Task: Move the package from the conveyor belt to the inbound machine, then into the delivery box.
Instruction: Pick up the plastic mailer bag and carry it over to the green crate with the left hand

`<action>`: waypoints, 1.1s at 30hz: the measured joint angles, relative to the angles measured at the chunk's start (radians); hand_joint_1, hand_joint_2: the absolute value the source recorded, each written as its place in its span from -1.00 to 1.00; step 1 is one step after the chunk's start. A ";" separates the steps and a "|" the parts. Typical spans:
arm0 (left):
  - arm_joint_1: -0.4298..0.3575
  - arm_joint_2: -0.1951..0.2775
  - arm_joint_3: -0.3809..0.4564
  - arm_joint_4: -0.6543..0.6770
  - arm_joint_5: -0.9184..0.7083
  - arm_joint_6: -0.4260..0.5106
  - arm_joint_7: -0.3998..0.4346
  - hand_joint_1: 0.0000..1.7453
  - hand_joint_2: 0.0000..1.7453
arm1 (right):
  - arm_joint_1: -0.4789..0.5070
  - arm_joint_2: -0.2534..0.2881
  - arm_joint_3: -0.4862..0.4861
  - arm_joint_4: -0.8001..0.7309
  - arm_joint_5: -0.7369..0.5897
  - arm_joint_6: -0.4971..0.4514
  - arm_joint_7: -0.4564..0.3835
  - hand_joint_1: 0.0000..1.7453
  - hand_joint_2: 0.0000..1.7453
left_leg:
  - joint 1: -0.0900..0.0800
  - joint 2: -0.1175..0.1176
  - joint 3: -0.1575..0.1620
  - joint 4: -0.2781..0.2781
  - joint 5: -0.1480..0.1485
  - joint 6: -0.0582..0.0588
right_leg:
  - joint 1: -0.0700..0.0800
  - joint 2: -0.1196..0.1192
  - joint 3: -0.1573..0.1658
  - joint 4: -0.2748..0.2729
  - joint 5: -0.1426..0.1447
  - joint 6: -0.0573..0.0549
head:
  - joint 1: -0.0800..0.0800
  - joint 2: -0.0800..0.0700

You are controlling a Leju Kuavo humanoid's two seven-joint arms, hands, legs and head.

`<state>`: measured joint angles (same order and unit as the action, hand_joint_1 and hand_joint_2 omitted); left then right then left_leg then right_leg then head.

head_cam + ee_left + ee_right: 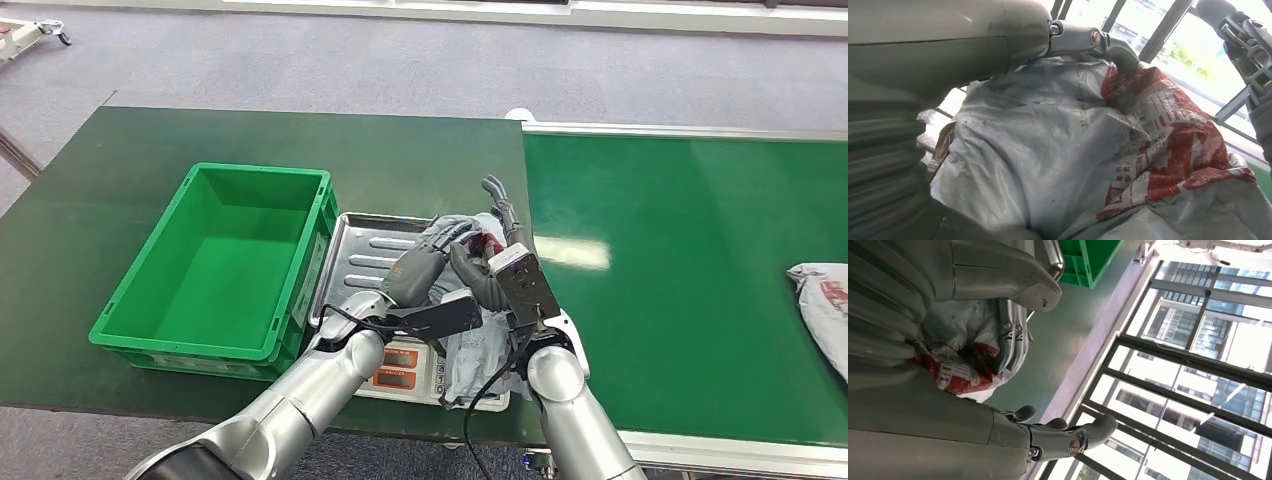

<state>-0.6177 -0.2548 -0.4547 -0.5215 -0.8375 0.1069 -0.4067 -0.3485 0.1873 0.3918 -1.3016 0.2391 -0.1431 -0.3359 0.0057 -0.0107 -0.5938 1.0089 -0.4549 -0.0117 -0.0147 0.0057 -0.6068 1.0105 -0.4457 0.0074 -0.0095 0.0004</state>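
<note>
A grey package with red print (476,350) lies on the metal tray of the inbound machine (372,250), a scale with red displays. My left hand (425,262) grips the package's top from the left; up close, its fingers curl over the crumpled plastic (1058,150). On the other side, my right hand (495,245) stands against the package with its fingers (1068,435) stretched out and apart, off the plastic (960,372). The green delivery box (255,172) stands empty just left of the scale.
The green conveyor belt (680,260) runs along the right, and a second grey package (825,300) lies at its right edge. The box and the scale sit on a dark green table (90,190). Grey floor lies beyond.
</note>
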 joint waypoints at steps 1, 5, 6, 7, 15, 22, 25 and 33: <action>-0.002 0.000 -0.004 0.002 -0.017 -0.003 -0.001 -1.00 1.00 | 0.000 0.000 0.000 0.000 0.000 0.001 -0.001 -1.00 1.00 | 0.000 0.000 0.000 0.000 0.000 0.000 | 0.000 0.000 0.000 0.000 0.000 0.000 | 0.000 0.000; -0.035 0.004 -0.061 0.033 -0.143 -0.031 -0.040 1.00 1.00 | 0.000 0.000 -0.004 0.000 -0.003 0.008 -0.009 -1.00 1.00 | 0.000 -0.003 0.001 0.000 0.000 0.000 | 0.000 -0.003 0.002 0.000 0.000 0.000 | 0.000 0.000; -0.045 0.006 -0.082 0.044 -0.173 -0.032 -0.055 1.00 1.00 | 0.000 0.001 -0.005 0.000 -0.004 0.010 -0.011 -1.00 1.00 | 0.000 -0.003 0.001 0.000 0.000 0.000 | 0.000 -0.003 0.003 0.000 0.000 0.000 | 0.000 0.000; -0.053 0.008 -0.103 0.055 -0.198 -0.028 -0.070 1.00 1.00 | 0.000 0.001 -0.006 0.000 -0.005 0.012 -0.014 -1.00 1.00 | 0.000 -0.004 0.002 0.000 0.000 0.000 | 0.000 -0.003 0.004 0.000 0.000 0.000 | 0.000 0.000; -0.118 0.062 -0.209 0.083 -0.296 0.137 -0.030 1.00 1.00 | 0.021 0.001 -0.032 -0.009 -0.042 0.008 -0.051 -1.00 1.00 | 0.000 -0.004 0.003 0.000 0.002 0.000 | 0.000 -0.003 0.004 0.000 0.001 0.001 | 0.000 0.000; -0.322 0.231 -0.220 0.011 -0.301 0.031 -0.016 1.00 1.00 | 0.128 -0.004 -0.100 -0.097 -0.122 -0.020 -0.100 -1.00 1.00 | 0.000 0.003 0.001 -0.001 0.006 -0.003 | 0.003 0.002 -0.002 0.000 0.005 -0.004 | 0.000 0.000; -0.330 0.258 -0.220 -0.003 -0.315 0.040 0.004 1.00 1.00 | 0.162 -0.005 -0.152 -0.120 -0.160 -0.030 -0.099 -1.00 1.00 | 0.001 0.002 0.000 -0.001 0.006 -0.003 | 0.003 0.001 -0.002 0.000 0.005 -0.004 | 0.000 0.000; -0.330 0.306 -0.220 -0.002 -0.330 0.068 0.018 1.00 1.00 | 0.256 -0.008 -0.233 -0.154 -0.168 0.001 -0.117 -1.00 1.00 | 0.001 0.002 -0.003 -0.001 0.005 -0.003 | 0.003 0.001 -0.005 0.000 0.004 -0.004 | 0.000 0.000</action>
<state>-0.9479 0.0514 -0.6744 -0.5234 -1.1680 0.1744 -0.3890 -0.0920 0.1789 0.1589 -1.4555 0.0712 -0.1419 -0.4534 0.0063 -0.0085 -0.5970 1.0079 -0.4498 -0.0150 -0.0118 0.0066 -0.6121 1.0109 -0.4414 0.0030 -0.0095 0.0004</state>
